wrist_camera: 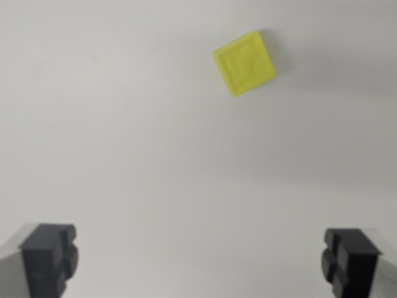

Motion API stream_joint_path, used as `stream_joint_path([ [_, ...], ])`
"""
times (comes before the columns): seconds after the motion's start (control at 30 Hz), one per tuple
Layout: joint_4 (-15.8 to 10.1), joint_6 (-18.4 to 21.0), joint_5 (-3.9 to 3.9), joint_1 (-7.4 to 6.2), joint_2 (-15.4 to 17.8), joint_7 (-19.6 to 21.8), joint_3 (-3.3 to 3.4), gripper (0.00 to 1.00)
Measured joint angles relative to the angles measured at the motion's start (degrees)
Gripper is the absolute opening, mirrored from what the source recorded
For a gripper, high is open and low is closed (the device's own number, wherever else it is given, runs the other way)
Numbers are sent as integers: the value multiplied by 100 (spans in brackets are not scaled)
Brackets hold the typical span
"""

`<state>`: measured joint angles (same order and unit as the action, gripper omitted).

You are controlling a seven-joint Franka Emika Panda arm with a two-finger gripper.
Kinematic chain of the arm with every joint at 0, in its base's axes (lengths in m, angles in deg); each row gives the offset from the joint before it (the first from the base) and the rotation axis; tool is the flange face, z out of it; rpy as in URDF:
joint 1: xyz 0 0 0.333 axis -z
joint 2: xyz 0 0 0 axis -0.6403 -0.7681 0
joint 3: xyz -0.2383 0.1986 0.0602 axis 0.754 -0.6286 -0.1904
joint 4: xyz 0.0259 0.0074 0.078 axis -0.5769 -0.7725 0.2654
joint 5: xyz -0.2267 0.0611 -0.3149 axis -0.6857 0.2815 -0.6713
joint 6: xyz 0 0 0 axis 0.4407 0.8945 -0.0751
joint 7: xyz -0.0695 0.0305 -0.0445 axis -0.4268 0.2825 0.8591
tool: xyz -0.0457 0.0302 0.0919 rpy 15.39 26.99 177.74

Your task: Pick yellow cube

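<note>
A yellow cube [244,63] lies on a plain white surface in the upper middle of the wrist view, turned at an angle to the frame. My gripper [200,261] is open, its two dark fingertips [49,257] showing at the bottom left and bottom right corners. Nothing is between the fingers. The cube sits well beyond the fingertips, slightly toward the wrist view's right of the midline between them.
The white surface [124,143] fills the whole view. A soft shadow falls along the cube's upper right side.
</note>
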<state>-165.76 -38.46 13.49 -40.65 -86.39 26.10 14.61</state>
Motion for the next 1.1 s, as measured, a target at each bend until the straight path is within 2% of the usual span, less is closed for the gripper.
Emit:
stream_joint_path([
  [0.27, 0, -49, 0, 15, -45, -114, 0, 100],
  [1.1, -200, -835, 0, 128, -603, -911, 0, 100],
])
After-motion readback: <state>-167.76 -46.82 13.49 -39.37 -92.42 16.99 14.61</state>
